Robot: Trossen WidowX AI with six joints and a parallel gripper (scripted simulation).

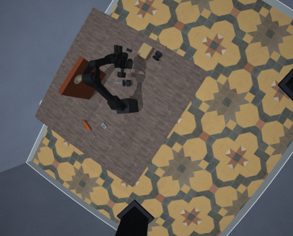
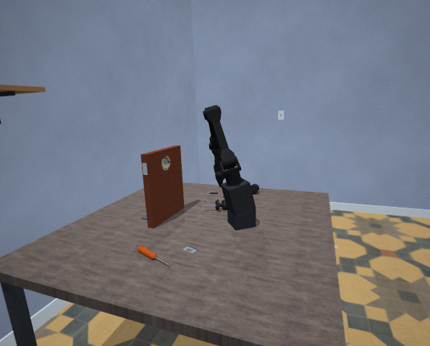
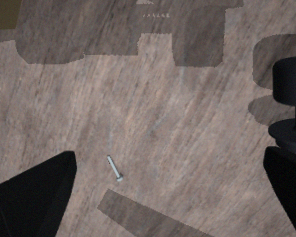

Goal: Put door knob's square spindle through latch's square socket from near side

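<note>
The black door knob point(image 1: 127, 82) point(image 2: 218, 205) lies on its side on the table point(image 1: 116, 157) point(image 2: 245, 279), its grey spindle pointing towards the door panel. In the wrist view it shows at the right edge point(image 3: 290, 94). The red-brown door panel point(image 1: 73, 92) point(image 2: 163, 197) stands upright, with the round latch and its square socket point(image 1: 77, 79) point(image 2: 166, 162) near the top. My gripper point(image 1: 121, 72) point(image 2: 221, 180) point(image 3: 170, 158) is open and empty. It points down at the table, a little beyond the knob and above it.
A small screw point(image 3: 114, 169) lies on the table between my fingers. A second black knob point(image 1: 157, 55) point(image 2: 255, 188) and a cardboard box point(image 1: 145, 50) lie at the far edge. An orange screwdriver point(image 1: 87, 126) point(image 2: 148, 253) and a small metal plate point(image 1: 103, 124) point(image 2: 190, 249) lie in front.
</note>
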